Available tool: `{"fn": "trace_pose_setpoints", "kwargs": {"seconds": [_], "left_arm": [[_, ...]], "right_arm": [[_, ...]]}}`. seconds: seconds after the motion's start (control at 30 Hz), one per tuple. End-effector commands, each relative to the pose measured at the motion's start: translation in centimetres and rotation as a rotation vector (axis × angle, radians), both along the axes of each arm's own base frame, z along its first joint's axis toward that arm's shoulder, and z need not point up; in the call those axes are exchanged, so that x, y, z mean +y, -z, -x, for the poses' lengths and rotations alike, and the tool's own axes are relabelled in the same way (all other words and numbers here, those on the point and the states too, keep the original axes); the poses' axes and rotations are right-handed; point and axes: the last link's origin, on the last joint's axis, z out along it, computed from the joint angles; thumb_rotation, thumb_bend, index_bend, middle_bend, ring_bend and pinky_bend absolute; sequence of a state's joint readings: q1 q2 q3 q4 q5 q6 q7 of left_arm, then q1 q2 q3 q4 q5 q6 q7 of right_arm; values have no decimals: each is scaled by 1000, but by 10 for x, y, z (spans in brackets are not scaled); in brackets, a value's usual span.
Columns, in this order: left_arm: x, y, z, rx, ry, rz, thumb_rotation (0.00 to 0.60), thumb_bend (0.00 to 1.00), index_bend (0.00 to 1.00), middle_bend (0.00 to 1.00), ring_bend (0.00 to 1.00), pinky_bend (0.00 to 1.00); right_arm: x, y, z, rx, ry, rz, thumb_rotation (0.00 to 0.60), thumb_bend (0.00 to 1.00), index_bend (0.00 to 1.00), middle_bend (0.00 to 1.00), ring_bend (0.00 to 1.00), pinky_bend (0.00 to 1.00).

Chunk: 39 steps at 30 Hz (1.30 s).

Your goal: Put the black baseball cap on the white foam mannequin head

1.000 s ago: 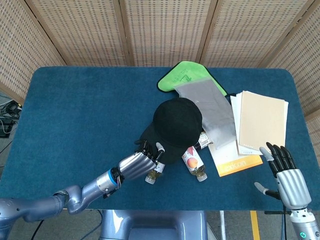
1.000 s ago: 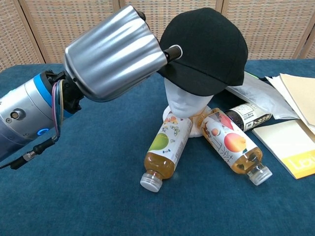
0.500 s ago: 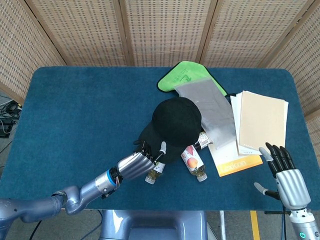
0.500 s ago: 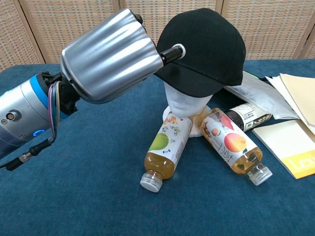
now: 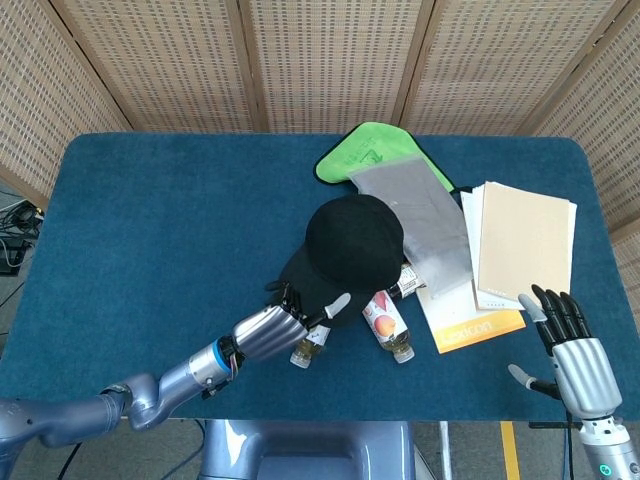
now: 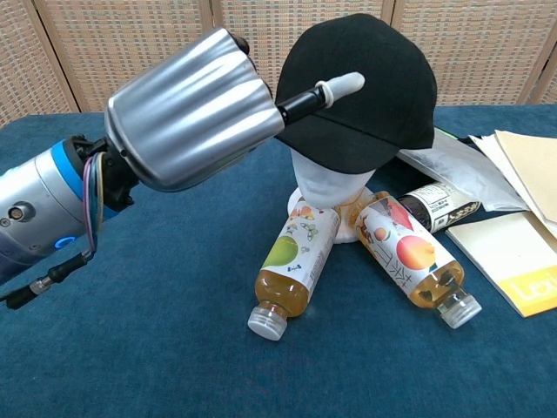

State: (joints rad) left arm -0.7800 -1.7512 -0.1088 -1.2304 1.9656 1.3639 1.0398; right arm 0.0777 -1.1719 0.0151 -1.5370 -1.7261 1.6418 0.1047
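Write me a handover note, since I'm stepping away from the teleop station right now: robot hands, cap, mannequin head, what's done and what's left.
Left robot hand: beside the black baseball cap, one finger stretched across its brim; whether it grips cannot be told.
Right robot hand: open, fingers apart, holding nothing, at the table's near right edge.
Done: cap sits on the white foam mannequin head, among lying bottles.
Left: check the cap's seating, withdraw the left robot hand.

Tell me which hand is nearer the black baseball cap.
Left. The left hand is right at the brim of the black baseball cap, one finger extended across its front. The right hand rests far off at the table's near right corner, fingers spread.
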Motion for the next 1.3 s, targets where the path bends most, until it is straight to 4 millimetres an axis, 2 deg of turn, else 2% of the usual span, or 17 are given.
{"fn": "trace_pose_setpoints", "kwargs": {"seconds": [0.03, 0.47, 0.7, 0.77, 0.87, 0.97, 1.07, 1.2, 1.23, 1.3], "left_arm": [[-1, 1, 4, 5, -11, 3, 600, 122, 0, 877, 816, 677], [-16, -1, 27, -131, -68, 16, 600, 119, 0, 877, 816, 675], [-25, -12, 39, -259, -95, -23, 600, 106, 0, 874, 808, 664], [-31, -19, 49, -331, -135, -27, 600, 77, 0, 846, 785, 637], [-38, -29, 68, -399, -209, -34, 600, 35, 0, 751, 708, 558], [-46, -38, 91, -465, -315, -22, 600, 8, 0, 586, 576, 451], [-57, -49, 110, -535, -425, 7, 600, 0, 0, 416, 448, 296], [-74, -67, 134, -599, -559, 44, 600, 0, 0, 72, 126, 46], [-79, -71, 139, -610, -599, 66, 600, 0, 0, 16, 52, 11], [-89, -80, 151, -621, -690, 108, 600, 0, 0, 0, 1, 0]], "right_arm": [[0, 0, 0, 1, 0, 0, 600, 50, 28, 0, 0, 0], [0, 3, 0, 16, 2, -7, 600, 49, 28, 0, 0, 0], [0, 4, 0, 21, 3, -6, 600, 50, 26, 0, 0, 0], [0, 4, 0, 23, 4, -6, 600, 50, 26, 0, 0, 0], [0, 5, 0, 25, 3, -8, 600, 50, 25, 0, 0, 0], [0, 7, 0, 33, 1, -13, 600, 50, 25, 0, 0, 0], [1, 9, -1, 43, 0, -19, 600, 50, 24, 0, 0, 0], [1, 13, -1, 64, 8, -26, 600, 51, 9, 0, 0, 0], [1, 14, 0, 72, 13, -29, 600, 50, 4, 0, 0, 0], [1, 16, 0, 89, 23, -33, 600, 50, 0, 0, 0, 0]]}}
